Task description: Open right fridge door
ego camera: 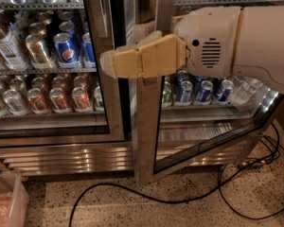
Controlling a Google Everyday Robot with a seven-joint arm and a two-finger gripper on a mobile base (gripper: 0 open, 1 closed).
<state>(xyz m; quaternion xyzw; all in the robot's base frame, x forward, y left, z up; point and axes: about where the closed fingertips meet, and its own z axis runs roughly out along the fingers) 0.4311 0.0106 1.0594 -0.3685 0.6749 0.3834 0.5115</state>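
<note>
The right fridge door (147, 131) stands ajar, its steel-framed free edge swung out toward me and its bottom rail running back at an angle to the right. My tan gripper (110, 63) reaches leftward across that edge at mid height, with the white arm (227, 41) in front of the glass. Its tip lies over the gap between the two doors. The fridge (61, 157) shows its slatted steel grille below. Behind the pane of the open door are blue cans (194, 91).
The left door (104, 103) is closed, with Pepsi and red cans behind it. A black cable (180, 200) loops over the speckled floor in front of the fridge and bunches at the right. A translucent plastic bin (7, 200) sits at the bottom left.
</note>
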